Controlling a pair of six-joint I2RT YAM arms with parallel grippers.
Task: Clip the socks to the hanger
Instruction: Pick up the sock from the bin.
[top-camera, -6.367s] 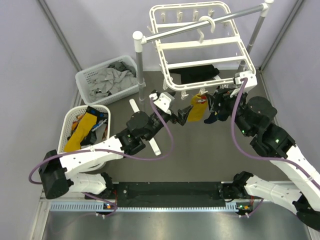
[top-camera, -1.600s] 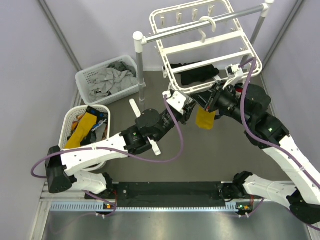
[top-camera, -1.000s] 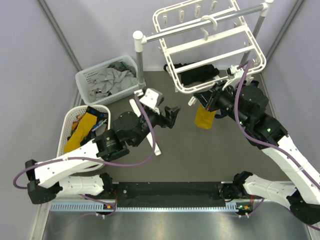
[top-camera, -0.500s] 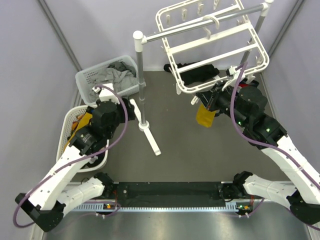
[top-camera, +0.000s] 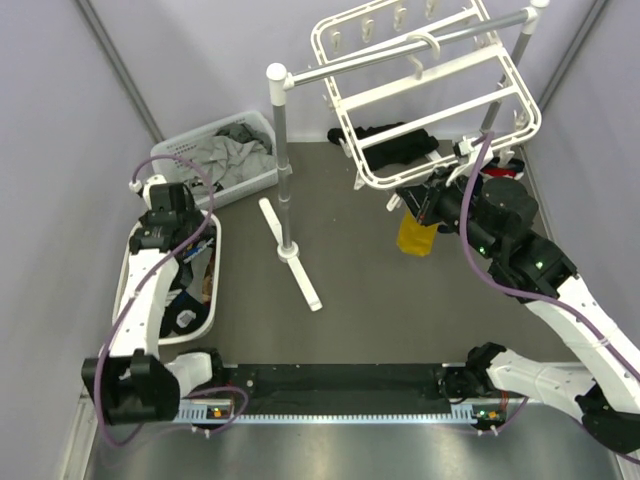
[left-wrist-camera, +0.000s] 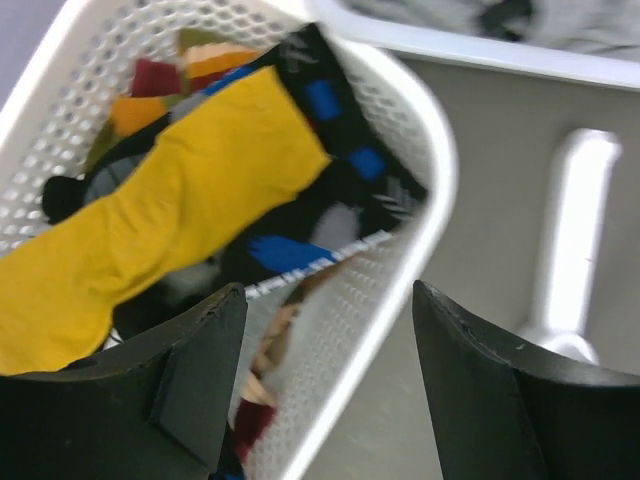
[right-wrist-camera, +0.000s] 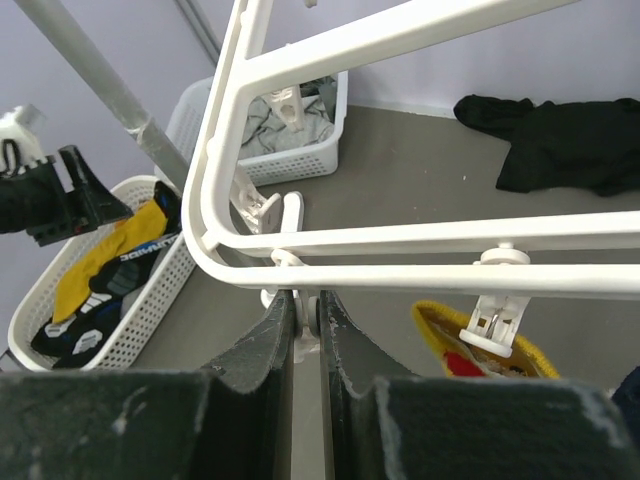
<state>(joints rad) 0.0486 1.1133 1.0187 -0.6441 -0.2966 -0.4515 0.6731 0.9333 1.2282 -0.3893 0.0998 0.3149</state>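
Note:
Several socks lie in a white perforated basket (top-camera: 216, 272) at the left, among them a yellow one (left-wrist-camera: 150, 220) and a black one with blue marks (left-wrist-camera: 340, 170). My left gripper (top-camera: 178, 232) hangs open over that basket's rim (left-wrist-camera: 430, 200), empty (left-wrist-camera: 325, 300). The white hanger (top-camera: 430, 95) hangs tilted from the rack's pole. A yellow sock (top-camera: 415, 232) dangles from one of its clips (right-wrist-camera: 495, 320). My right gripper (top-camera: 408, 198) is shut on a small white clip under the hanger's near corner (right-wrist-camera: 308, 310).
A second white basket (top-camera: 262, 176) holds pale grey cloths. The grey pole rack (top-camera: 283, 170) stands mid-floor on white feet (top-camera: 300, 275). A black garment (top-camera: 395, 145) lies under the hanger. Grey walls close in on both sides.
My left arm swung from the middle of the floor to the left and now hovers over the sock basket. The right gripper closed on the clip; the hanger tilted slightly.

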